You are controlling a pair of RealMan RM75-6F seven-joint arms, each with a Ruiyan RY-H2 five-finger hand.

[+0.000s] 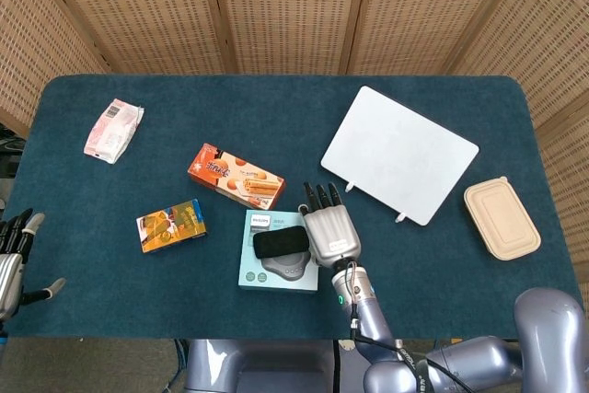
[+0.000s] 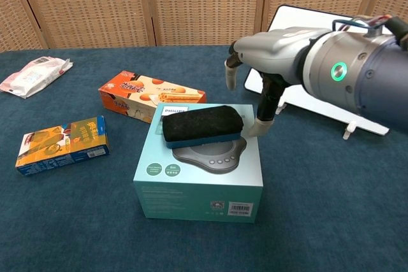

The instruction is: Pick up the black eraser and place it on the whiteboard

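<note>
The black eraser [image 1: 282, 242] [image 2: 203, 125] lies on top of a pale teal Philips box [image 1: 264, 269] [image 2: 197, 186] near the table's front middle. My right hand [image 1: 330, 231] [image 2: 271, 46] hovers just right of the eraser, fingers spread, thumb [image 2: 262, 122] hanging down close to the eraser's right end, holding nothing. The whiteboard [image 1: 398, 154] [image 2: 322, 103] lies at the back right on small white pegs. My left hand [image 1: 13, 260] shows at the far left edge of the head view, fingers apart and empty.
An orange biscuit box [image 1: 236, 176] [image 2: 150, 96] lies behind the teal box. A yellow-orange carton [image 1: 171, 225] [image 2: 62, 144] sits left of it, a pink-white packet [image 1: 113, 129] [image 2: 35, 74] at the far left, and a beige lidded container [image 1: 501, 217] at the right edge.
</note>
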